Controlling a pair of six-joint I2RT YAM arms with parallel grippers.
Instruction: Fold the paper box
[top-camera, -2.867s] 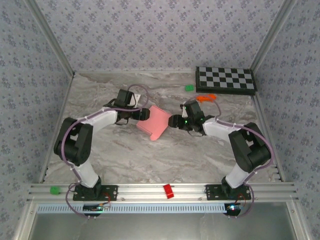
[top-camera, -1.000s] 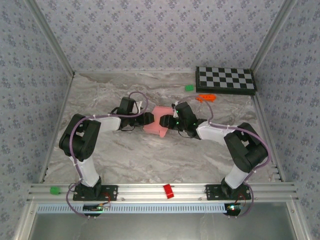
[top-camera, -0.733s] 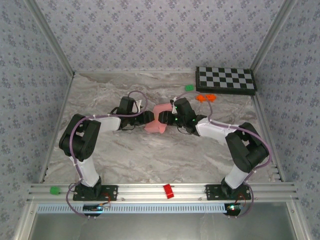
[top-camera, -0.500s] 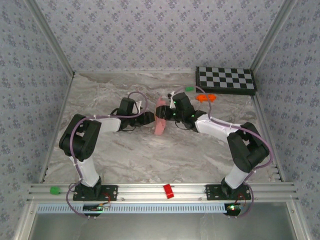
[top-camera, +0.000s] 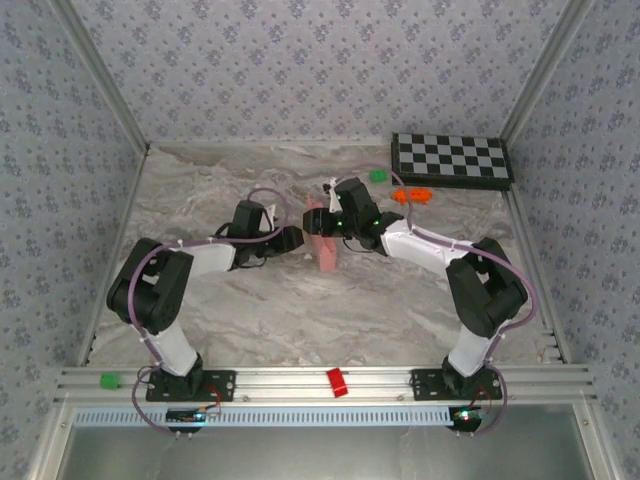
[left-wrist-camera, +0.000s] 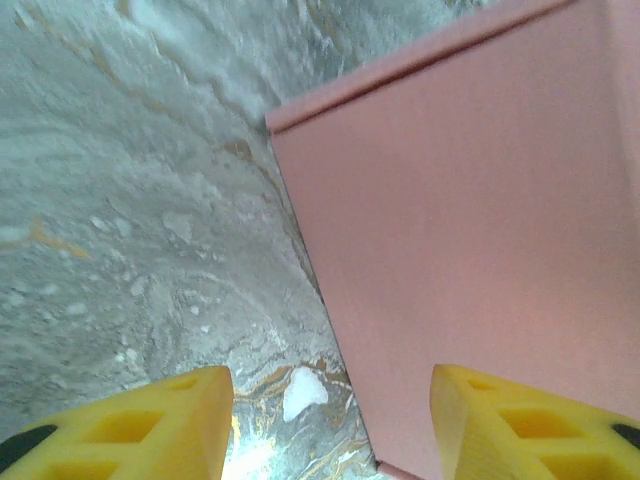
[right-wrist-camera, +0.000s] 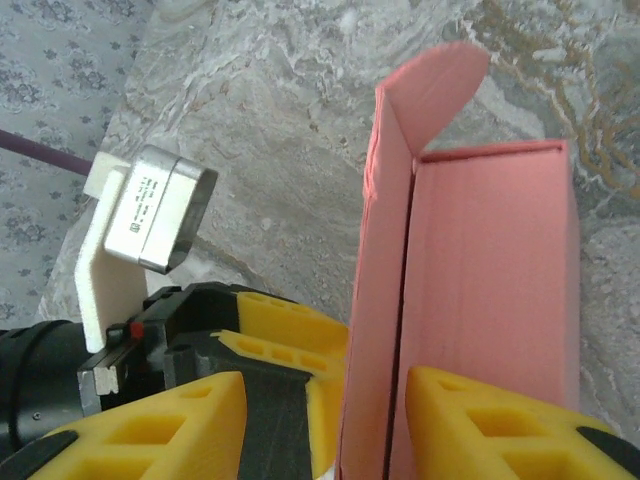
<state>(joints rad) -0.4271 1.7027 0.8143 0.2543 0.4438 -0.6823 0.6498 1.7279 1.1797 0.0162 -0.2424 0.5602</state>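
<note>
As we see, paper box (top-camera: 325, 250): on edge, long axis near-to-far, open desk (top-camera: 200, 190) around.
Left pincer (left-wrist-camera: 328, 388), right pincer (right-wrist-camera: 325, 385): apart.

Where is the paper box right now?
In the top view, the pink paper box stands on edge mid-table, between the left pincer and right pincer.

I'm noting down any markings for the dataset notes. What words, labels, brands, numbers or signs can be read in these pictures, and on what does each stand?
No text can be read.
Label on the silver module mounted on the left arm, right wrist view: lines of dark print, too small and blurred to read.
Paper box: plain pink card, no print.
Checkerboard: black and white squares, no lettering.
</note>
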